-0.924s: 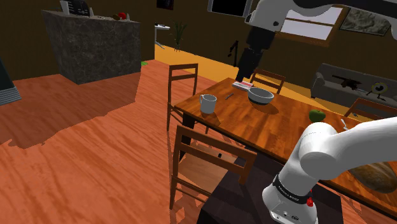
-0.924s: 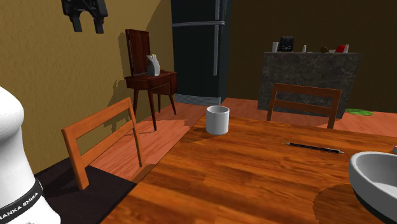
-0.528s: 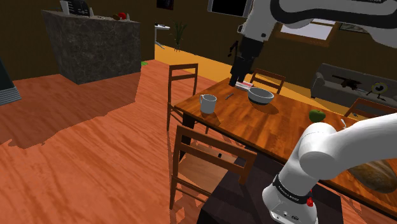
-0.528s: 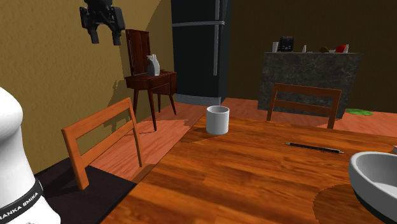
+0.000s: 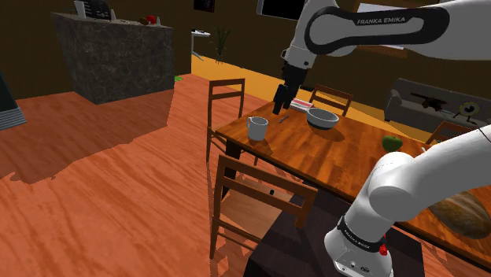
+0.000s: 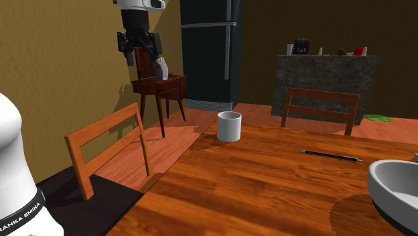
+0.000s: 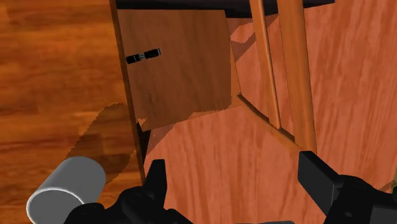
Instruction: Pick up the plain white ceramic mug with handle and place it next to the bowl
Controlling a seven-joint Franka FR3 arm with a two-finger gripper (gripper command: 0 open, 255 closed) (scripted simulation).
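The white mug stands upright near the corner of the wooden table; it also shows as a white cylinder and from above. The grey bowl sits farther along the table, and its rim is at the second exterior view's right edge. My black gripper hangs open in the air, above the mug and slightly to its right in the shoulder view. It hangs high and left of the mug. The fingers stand wide apart with nothing between them.
A pen lies between mug and bowl. A green apple and a book are on the table. Wooden chairs ring it; one chair seat lies below the gripper. A stone counter stands at the back left.
The arm has swung down and to the shoulder view's left, bringing the gripper lower and closer to the mug. The fingers stayed open; mug and bowl have not moved.
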